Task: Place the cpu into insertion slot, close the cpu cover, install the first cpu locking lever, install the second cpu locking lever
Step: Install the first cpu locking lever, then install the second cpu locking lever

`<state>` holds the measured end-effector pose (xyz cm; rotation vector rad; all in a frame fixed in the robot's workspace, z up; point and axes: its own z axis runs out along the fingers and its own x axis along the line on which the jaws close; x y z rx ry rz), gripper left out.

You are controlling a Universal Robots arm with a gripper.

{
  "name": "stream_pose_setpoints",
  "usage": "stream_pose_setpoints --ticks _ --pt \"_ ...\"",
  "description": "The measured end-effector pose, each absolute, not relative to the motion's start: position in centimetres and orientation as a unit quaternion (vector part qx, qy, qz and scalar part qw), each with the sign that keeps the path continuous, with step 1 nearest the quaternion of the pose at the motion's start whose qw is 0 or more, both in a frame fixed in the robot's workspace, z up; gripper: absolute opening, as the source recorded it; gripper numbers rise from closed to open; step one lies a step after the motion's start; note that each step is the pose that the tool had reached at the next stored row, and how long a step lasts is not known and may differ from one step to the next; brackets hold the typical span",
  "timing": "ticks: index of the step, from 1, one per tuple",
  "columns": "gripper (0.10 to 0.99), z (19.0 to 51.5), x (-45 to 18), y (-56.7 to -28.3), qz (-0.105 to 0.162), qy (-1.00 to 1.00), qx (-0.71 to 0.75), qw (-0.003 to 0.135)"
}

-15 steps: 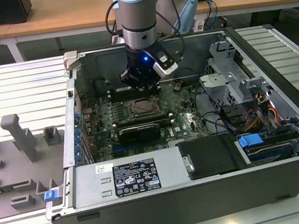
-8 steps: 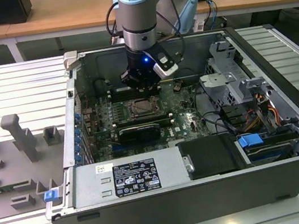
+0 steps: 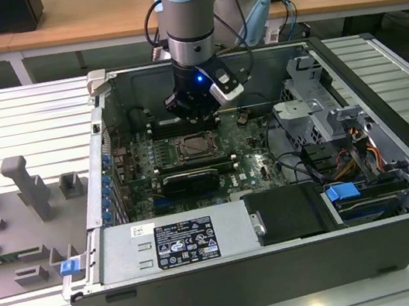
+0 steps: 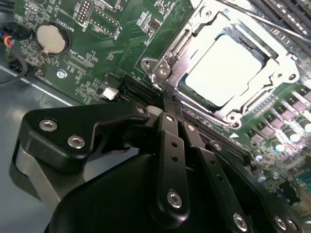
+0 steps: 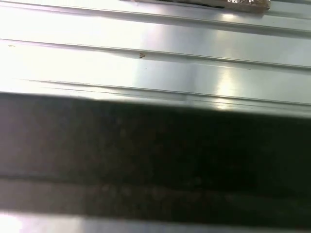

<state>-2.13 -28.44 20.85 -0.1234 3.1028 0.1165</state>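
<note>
cpu (image 4: 224, 69) seated in insertion slot (image 4: 165, 73), cpu cover (image 4: 272, 46) closed

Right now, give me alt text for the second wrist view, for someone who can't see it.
A pale square cpu sits in its socket on a green motherboard, framed by the silvery cpu cover. The black pincer fills the foreground, its fingers together, just short of the socket. A round coin battery lies off to one side.

Arm (image 3: 189, 14) upright, end effector (image 4: 167, 114) fingers together, empty
</note>
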Motion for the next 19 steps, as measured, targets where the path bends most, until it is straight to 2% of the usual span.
stream_pose_setpoints --ticks 16,19 --pt "0.106 21.4 -2.1 -29.1 0.037 0.998 -0.040 0.017" --pt "0.106 22.3 -2.1 -29.1 0.037 0.998 -0.040 0.017"
